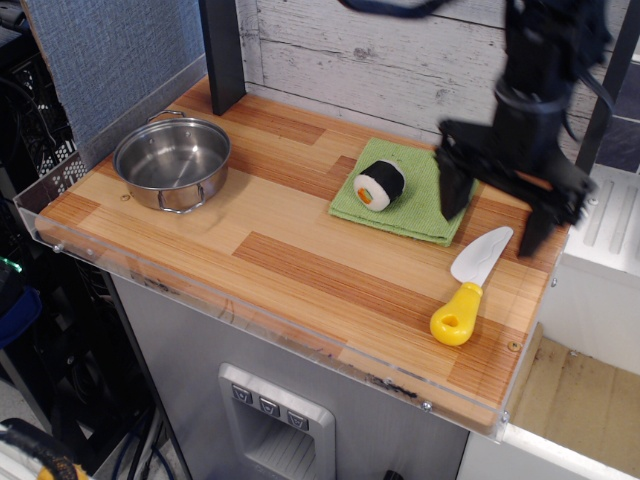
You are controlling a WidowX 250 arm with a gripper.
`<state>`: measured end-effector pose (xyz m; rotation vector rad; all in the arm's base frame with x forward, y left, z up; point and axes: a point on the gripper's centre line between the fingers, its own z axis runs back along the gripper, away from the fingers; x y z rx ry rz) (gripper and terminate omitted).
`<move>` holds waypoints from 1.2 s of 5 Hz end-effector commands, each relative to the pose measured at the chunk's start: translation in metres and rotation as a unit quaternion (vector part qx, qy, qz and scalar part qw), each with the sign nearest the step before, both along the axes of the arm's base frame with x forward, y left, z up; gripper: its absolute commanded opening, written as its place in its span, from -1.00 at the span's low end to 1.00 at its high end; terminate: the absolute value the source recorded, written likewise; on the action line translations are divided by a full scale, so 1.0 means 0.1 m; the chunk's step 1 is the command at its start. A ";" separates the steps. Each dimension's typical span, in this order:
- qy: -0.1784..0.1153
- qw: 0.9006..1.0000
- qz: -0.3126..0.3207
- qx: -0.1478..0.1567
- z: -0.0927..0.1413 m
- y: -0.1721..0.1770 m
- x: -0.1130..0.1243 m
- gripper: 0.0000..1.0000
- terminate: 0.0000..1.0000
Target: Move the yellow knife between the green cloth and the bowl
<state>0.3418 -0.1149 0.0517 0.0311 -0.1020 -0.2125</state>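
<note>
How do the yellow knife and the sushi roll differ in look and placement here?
The yellow knife is long and flat, with a yellow handle and pale blade; the sushi roll is short and round, black outside with a white and orange face. The knife lies on the bare wooden counter; the roll sits on the green cloth. Neither is touched by the end effector.

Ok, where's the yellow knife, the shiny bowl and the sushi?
yellow knife (456, 318): camera view, flat on its side.
bowl (172, 159): camera view, on its flat outer bottom.
sushi roll (379, 185): camera view, on its dark side, atop the green cloth (440, 195).
</note>
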 end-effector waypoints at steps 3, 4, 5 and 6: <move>0.052 0.998 0.017 0.033 -0.31 -0.11 -0.28 1.00 -1.00; 0.032 0.999 0.013 0.026 -0.16 -0.04 -0.27 1.00 -1.00; -0.034 0.999 -0.002 -0.024 0.22 -0.07 -0.16 1.00 -1.00; -0.081 0.996 0.003 -0.043 0.59 -0.02 -0.09 1.00 -1.00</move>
